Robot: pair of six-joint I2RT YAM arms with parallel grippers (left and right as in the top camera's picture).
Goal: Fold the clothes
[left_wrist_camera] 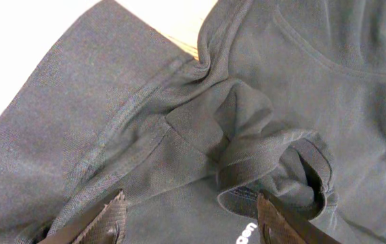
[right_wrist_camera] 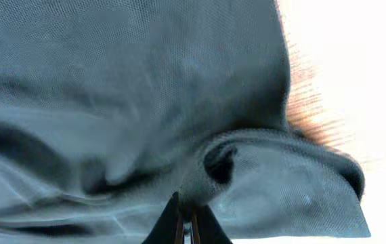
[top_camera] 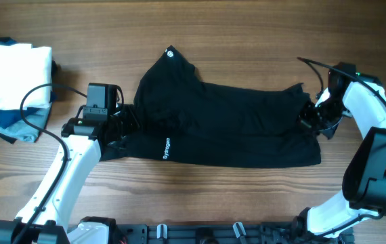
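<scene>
The black garment (top_camera: 227, 125) lies spread across the middle of the wooden table, with a small white round logo (top_camera: 170, 52) at its far tip and a white printed mark (top_camera: 166, 149) near the front. My left gripper (top_camera: 122, 125) is open over the garment's left edge; its jaws (left_wrist_camera: 189, 220) straddle flat fabric beside a bunched fold (left_wrist_camera: 274, 169). My right gripper (top_camera: 313, 116) is at the garment's right edge, its jaws (right_wrist_camera: 185, 220) shut on a pinched fold of the black fabric (right_wrist_camera: 247, 169).
A white folded cloth (top_camera: 10, 71) sits on blue and teal folded garments (top_camera: 7, 122) at the far left of the table. Bare wood (top_camera: 247, 34) lies behind and in front of the garment.
</scene>
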